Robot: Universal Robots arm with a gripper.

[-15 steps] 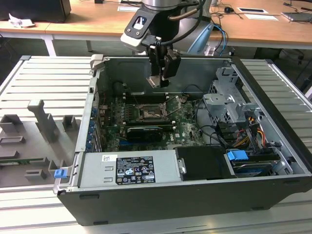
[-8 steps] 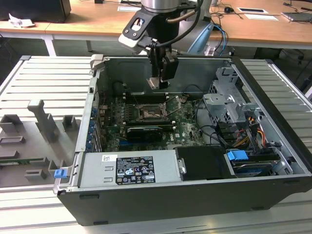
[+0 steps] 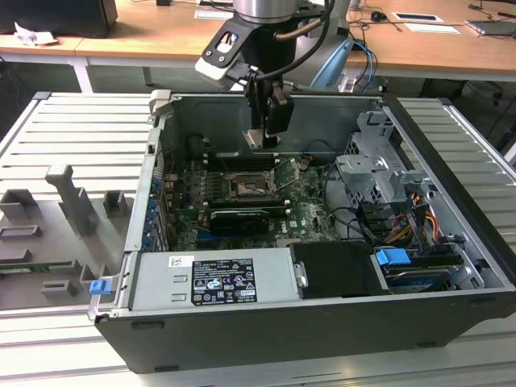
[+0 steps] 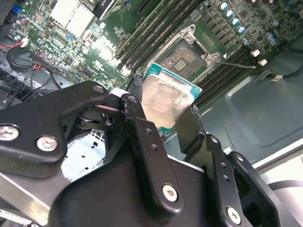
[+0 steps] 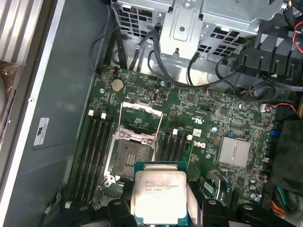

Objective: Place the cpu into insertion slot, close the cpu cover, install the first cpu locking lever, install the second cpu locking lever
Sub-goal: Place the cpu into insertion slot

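Currently, the cpu (image 5: 160,196) is held clamped between the fingers of the tool (image 3: 264,135), raised clear of the motherboard (image 5: 208,118) inside the opened computer case (image 3: 322,322). The insertion slot (image 5: 129,153) is left uncovered, its cpu cover (image 5: 140,107) swung open.

- The cpu (image 5: 160,196), a flat square chip with a silvery face and green rim, is pinched in the claw (image 4: 163,112), raised above and just beside the insertion slot (image 5: 129,153).
- The insertion slot is a square dark socket, uncovered.
- The cpu cover (image 5: 141,107), a thin metal frame, is swung open from one edge of the insertion slot.
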